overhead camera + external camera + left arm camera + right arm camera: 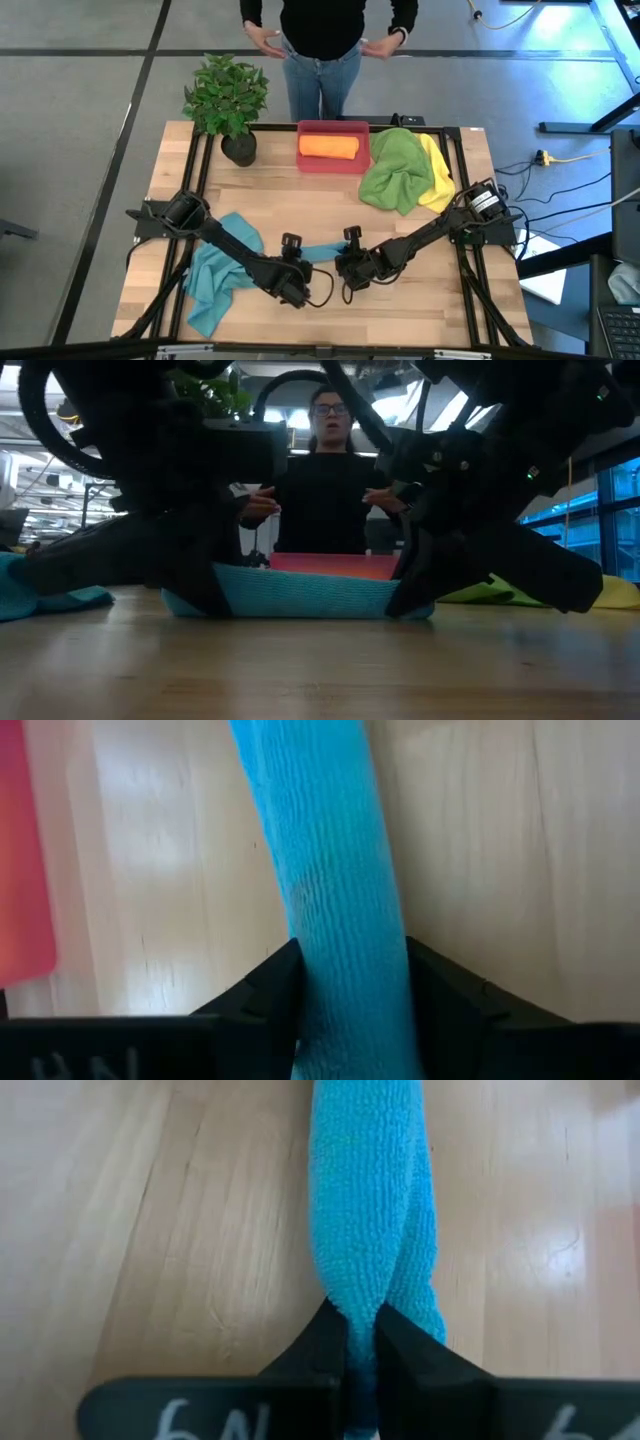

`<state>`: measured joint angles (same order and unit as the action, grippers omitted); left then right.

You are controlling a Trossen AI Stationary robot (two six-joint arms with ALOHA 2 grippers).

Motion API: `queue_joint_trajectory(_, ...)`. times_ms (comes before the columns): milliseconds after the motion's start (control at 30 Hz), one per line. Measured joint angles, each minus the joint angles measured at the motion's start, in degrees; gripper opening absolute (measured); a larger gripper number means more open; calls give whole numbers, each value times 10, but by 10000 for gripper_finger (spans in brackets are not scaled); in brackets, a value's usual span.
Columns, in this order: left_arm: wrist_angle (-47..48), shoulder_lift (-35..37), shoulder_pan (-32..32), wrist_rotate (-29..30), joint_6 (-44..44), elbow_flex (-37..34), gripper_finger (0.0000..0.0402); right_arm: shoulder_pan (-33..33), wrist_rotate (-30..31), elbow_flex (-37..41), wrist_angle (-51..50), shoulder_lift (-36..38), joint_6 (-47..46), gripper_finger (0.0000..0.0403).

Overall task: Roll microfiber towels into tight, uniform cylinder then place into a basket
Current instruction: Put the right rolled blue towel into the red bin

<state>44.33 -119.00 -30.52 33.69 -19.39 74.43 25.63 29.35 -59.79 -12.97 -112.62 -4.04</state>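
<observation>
Rolled teal towel (pixel 322 252) is being stretched across the front-middle of the tabletop (pixel 420 300), between both hands. Right hand (pixel 352 262) is being kept clenched on one end, fabric pinched tight between its fingers (pixel 385 1342). Left hand (pixel 291 268) is being held half-released around the other end, roll lying between its fingers (pixel 455 990). Second teal towel (pixel 215 280) is being left loose under the left arm. Green towel (pixel 392 168) and yellow towel (pixel 437 172) are lying heaped right of the basket (pixel 334 160), one orange roll (pixel 328 147) inside. Plant (pixel 227 97) is standing left of it; a person (pixel 320 40) behind.
</observation>
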Motion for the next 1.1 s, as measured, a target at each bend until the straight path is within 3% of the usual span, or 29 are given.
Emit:
queue_joint_trajectory(233, 9, 0, 0, -2, 3, 0, 124, 0, -6, 1, 0, -1, -3, 22)
queue_joint_trajectory(467, 13, 1, 3, -7, 20, 0, 16, 0, -10, -11, -22, 0, -4, 22)
queue_joint_trajectory(733, 44, 74, 42, -2, 65, 6, 5, -18, -30, -39, -106, 61, -1, 22)
queue_joint_trajectory(1100, 28, 168, 177, 21, 223, 6, 4, -114, -25, -38, -207, 185, 50, 22)
